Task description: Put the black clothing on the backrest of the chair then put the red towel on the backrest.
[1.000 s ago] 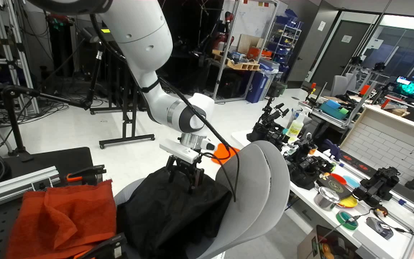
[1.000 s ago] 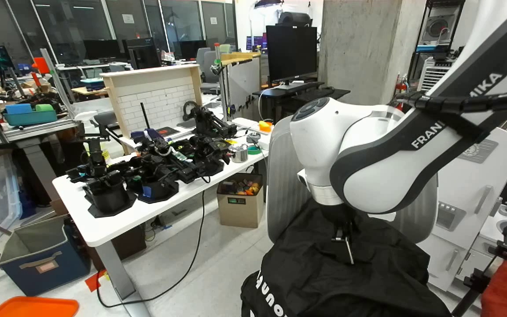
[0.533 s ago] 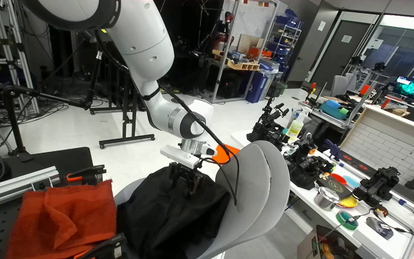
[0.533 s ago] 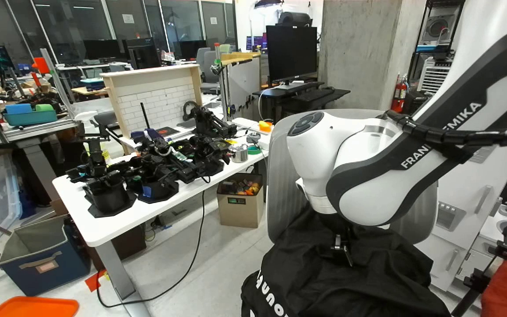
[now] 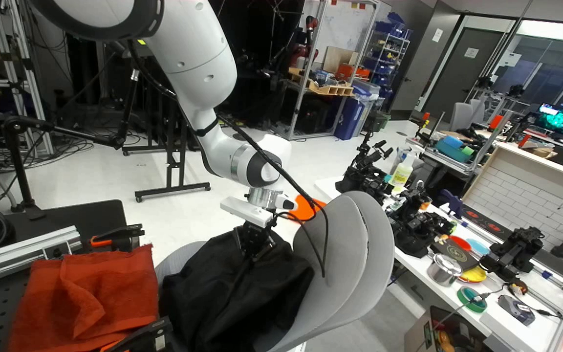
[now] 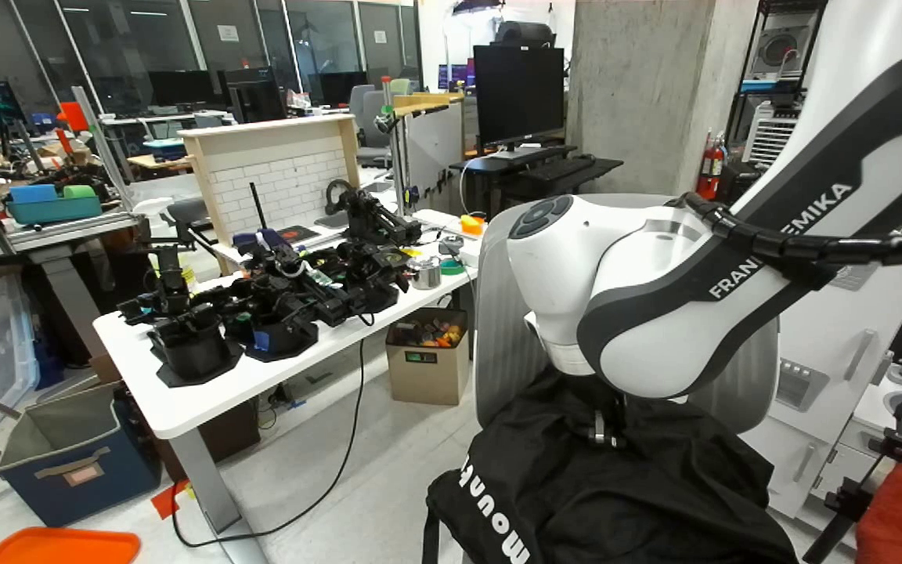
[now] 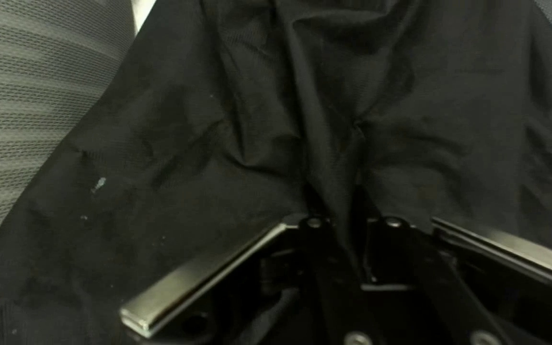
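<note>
In an exterior view clothing [image 5: 227,298] is lying on the seat [image 5: 179,255] by the backrest [image 5: 350,254]; in the wrist view your nearly closed fingers [image 7: 326,254] are pinching a fold [image 7: 323,146], so you're apparently doing step one, next needing to lift it over.

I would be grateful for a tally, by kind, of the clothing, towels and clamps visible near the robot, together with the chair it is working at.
Black clothing: 1
Red towel: 1
Clamps: 2
Grey chair: 1
Total: 5
</note>
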